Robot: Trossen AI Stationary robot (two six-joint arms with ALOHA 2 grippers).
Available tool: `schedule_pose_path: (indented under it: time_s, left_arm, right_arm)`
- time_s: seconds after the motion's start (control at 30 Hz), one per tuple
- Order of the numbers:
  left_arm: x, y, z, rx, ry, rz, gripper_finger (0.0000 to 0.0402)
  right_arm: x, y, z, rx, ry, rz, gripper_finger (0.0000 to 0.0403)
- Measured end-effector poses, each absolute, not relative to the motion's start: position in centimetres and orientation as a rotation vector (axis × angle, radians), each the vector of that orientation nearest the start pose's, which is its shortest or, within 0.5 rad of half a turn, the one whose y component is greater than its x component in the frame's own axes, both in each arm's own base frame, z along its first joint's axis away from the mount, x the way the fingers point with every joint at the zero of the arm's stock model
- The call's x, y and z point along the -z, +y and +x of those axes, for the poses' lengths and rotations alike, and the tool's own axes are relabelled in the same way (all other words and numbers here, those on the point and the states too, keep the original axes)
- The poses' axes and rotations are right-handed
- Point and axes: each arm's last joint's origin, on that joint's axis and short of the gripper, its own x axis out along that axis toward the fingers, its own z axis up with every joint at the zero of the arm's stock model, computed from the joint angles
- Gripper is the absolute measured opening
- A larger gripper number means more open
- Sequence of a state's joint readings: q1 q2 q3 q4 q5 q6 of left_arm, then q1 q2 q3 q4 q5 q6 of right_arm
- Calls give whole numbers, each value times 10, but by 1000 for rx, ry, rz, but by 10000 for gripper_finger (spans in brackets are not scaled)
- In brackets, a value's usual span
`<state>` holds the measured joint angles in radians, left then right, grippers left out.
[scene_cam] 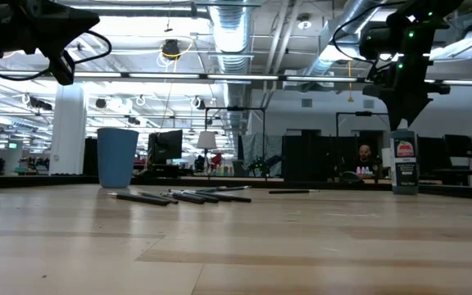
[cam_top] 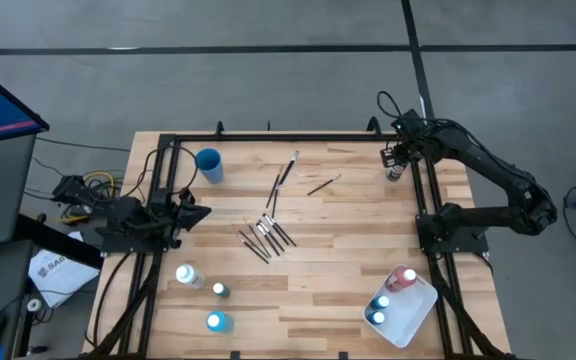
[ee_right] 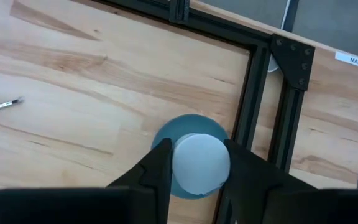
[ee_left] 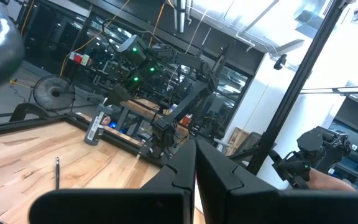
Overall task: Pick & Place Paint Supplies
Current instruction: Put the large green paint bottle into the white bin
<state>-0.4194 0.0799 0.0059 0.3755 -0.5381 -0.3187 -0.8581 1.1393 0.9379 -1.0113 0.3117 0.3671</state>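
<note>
A small teal paint bottle [cam_top: 395,171] with a pale cap stands upright on its base at the table's far right corner, beside the black frame rail. My right gripper [ee_right: 197,155] comes down on it from above and is shut on it. Several thin dark brushes [cam_top: 268,236] lie flat mid-table, and a few more [cam_top: 284,174] lie farther back. Three more bottles, white [cam_top: 188,276], teal [cam_top: 220,290] and blue [cam_top: 217,322], are at the near left. My left gripper [cam_top: 200,212] waits shut above the table's left side, holding nothing. My right gripper has the bottle's pale cap [ee_right: 201,165] pinched between its two fingers, one on each side of it. The fingers slant steeply down from above. The bottle stays upright with its base [scene_cam: 405,190] on the table.
A blue round cup [cam_top: 209,163] stands at the far left. A white tray [cam_top: 420,310] at the near right holds a red bottle [cam_top: 405,277] and two blue ones [cam_top: 379,309] with pale caps. Black frame rails [ee_right: 253,106] run right beside the held bottle. Bare wood lies between the brushes and the tray.
</note>
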Motion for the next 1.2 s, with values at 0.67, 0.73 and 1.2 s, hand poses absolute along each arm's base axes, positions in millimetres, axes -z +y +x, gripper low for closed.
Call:
schedule_pose_path:
  time_s: [0.67,0.73,1.2]
  left_arm:
    - [-194,-25,92,-74,-286,-456,4]
    - [-194,-25,92,-74,-286,-456,4]
    - [-194,-25,92,-74,-286,-456,4]
  right_arm:
    - [-289,-123,155,1038,981,483,109]
    - [-297,-117,162,1008,952,474,109]
    - [-362,-39,197,616,762,383,109]
